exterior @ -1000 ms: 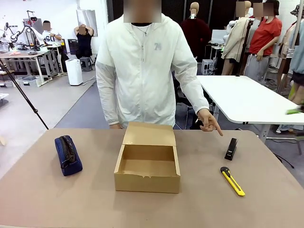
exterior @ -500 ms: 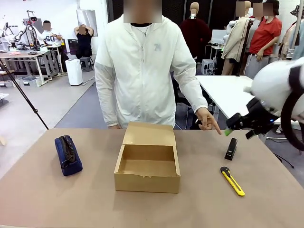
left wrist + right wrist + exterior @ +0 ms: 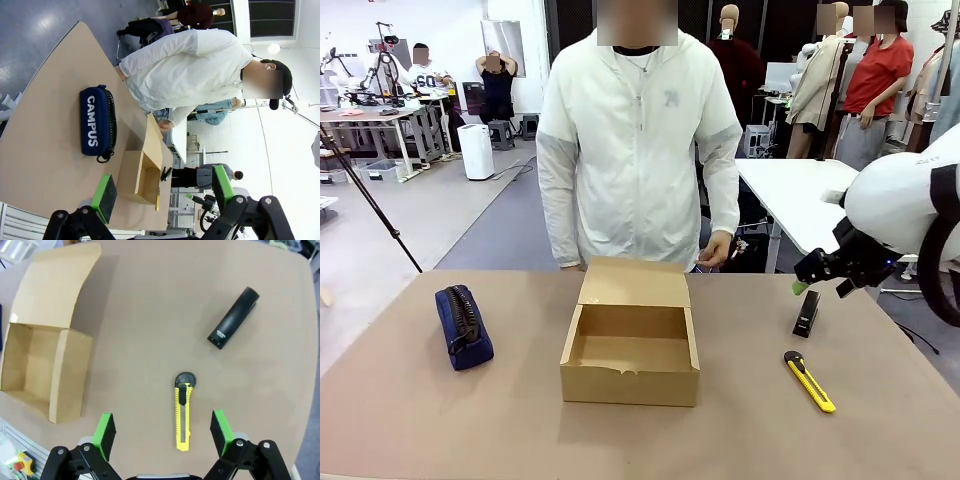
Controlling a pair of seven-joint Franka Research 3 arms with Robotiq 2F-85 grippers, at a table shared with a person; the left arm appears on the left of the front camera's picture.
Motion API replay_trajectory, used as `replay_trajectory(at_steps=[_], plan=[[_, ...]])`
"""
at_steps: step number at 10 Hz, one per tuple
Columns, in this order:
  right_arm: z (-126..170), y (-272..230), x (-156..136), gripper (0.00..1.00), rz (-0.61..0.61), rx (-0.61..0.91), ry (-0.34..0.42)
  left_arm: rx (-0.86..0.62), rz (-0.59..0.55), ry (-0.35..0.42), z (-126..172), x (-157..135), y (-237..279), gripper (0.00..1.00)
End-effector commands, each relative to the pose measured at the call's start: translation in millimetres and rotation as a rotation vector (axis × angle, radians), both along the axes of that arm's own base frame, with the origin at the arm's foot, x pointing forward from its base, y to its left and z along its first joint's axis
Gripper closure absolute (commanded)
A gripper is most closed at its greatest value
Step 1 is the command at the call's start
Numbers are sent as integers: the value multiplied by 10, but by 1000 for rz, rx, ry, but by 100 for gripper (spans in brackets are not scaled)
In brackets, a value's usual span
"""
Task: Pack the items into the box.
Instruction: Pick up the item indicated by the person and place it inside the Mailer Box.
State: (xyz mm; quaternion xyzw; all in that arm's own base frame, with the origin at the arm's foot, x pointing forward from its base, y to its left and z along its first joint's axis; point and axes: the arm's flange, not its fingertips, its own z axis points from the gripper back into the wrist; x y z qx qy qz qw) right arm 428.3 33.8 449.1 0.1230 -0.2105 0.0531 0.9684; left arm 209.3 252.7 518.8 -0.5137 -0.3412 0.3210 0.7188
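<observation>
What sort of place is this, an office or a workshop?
Probably a robotics lab: a white robot arm hangs over the table, a tripod stands nearby, and workbenches with equipment fill the hall behind.

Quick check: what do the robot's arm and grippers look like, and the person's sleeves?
Glossy white rounded right arm with a black band. The right gripper and left gripper: black linkage fingers with bolts, flat green pads. The person wears long white jacket sleeves, greyish lower panels.

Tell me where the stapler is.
In the front view the black stapler lies on the table's right side, beyond the utility knife, right of the box.
</observation>
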Motion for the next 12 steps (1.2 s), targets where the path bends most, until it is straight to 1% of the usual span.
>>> replay_trajectory(at_steps=[1,2,3,4,6,7,8,9,10,12], plan=[[-15,126,156,0,-18,-123,76,-1,-2,-29,5,11,15,0],[-22,131,414,0,-44,-183,138,-1,-2,-29,5,11,15,0],[-73,114,720,0,-84,-230,223,-1,-2,-29,5,11,15,0],[-193,90,1089,0,-115,-287,306,-1,-2,-29,5,11,15,0],[-454,49,1633,0,-161,-314,398,-1,-2,-29,5,11,15,0],[-627,30,1807,0,-198,-299,437,-1,-2,-29,5,11,15,0],[-788,1,1925,0,-224,-267,452,-1,-2,-29,5,11,15,0],[-825,-19,1926,0,-240,-238,410,-1,-2,-29,5,11,15,0],[-827,-62,1766,0,-179,-305,428,-1,-2,-29,5,11,15,0],[-827,-62,1766,0,-179,-305,428,-1,-2,-29,5,11,15,0]])
